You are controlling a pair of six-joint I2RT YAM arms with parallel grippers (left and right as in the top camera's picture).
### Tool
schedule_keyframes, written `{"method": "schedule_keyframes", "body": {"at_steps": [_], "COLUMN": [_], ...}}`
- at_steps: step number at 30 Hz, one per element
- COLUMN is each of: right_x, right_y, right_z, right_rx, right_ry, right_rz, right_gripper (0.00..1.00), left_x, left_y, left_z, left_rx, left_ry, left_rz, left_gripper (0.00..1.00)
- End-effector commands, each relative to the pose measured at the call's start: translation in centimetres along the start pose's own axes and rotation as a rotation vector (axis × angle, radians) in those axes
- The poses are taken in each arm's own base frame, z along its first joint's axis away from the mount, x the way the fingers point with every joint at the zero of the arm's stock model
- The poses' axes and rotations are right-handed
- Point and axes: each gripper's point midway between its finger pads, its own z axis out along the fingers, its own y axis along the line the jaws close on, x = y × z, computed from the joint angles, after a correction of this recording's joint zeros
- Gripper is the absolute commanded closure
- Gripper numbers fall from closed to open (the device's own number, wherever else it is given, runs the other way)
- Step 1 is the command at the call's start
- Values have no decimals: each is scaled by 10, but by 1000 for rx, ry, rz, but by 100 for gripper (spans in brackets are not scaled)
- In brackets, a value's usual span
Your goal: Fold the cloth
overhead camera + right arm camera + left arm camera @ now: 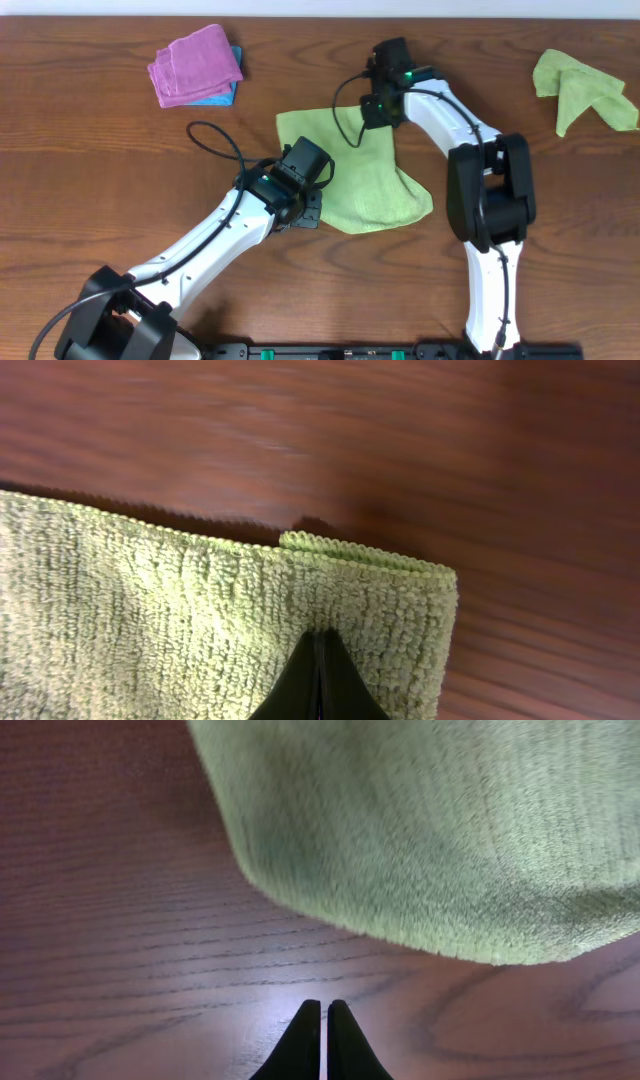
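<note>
The lime-green cloth [365, 185] lies crumpled in the middle of the table, bunched at its right side. My right gripper [378, 118] is at its far corner. In the right wrist view the gripper [320, 635] is shut on the cloth [150, 610], pinching the terry pile near a doubled hemmed corner. The table behind it is blurred while the cloth is sharp. My left gripper [312, 212] is at the cloth's near-left edge. In the left wrist view it [322, 1005] is shut with nothing in it, over bare wood, and the cloth [430, 830] hangs just ahead.
A purple cloth [195, 65] lies folded on a blue one at the back left. A second lime-green cloth [580, 85] sits crumpled at the back right. The wooden table [100, 190] shows bare wood at the left and front right.
</note>
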Motion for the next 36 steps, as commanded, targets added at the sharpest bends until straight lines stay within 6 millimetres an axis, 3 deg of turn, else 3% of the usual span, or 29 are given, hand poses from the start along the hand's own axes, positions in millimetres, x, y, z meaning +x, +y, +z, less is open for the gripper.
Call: {"method": "schedule_keyframes", "body": {"at_steps": [1,3,6,13,22,24,28,30,31,33,35,36], "right_x": [19,22,23,14,-1,-8,-23,-31,-36,-43,-47,-48], "right_y": [-56,-70,-77,-77,-67,-65,-64,-63,-63,-62,-62,-64], "right_z": [13,12,12,13,9,4,-14,-26,-33,-48,-65,-73], "right_rx": [180,200,180,169,132,116,116,116,116,116,120,133], "right_ry": [59,66,69,33,-11,-21,-32,-36,-39,-42,-41,-37], "right_rz": [95,130,153,165,157,158,157,158,158,157,157,158], "right_gripper": [98,99,98,99,99,62,4,1,1,1,1,1], "left_x": [1,0,-5,-21,-20,-24,-32,-33,-33,-35,-37,-38], "left_y": [7,6,5,10,5,2,0,0,0,2,7,11], "left_z": [5,5,5,11,38,40,39,39,39,39,39,39], "left_rx": [-34,-33,-28,-32,29,46,59,60,60,58,55,52], "left_ry": [0,-4,-21,-69,-6,-20,-50,-54,-55,-57,-59,-61], "left_rz": [14,14,13,-2,-31,-32,-32,-33,-34,-42,-54,-64], "left_gripper": [94,94,95,95,94,95,94,92,86,62,49,36]}}
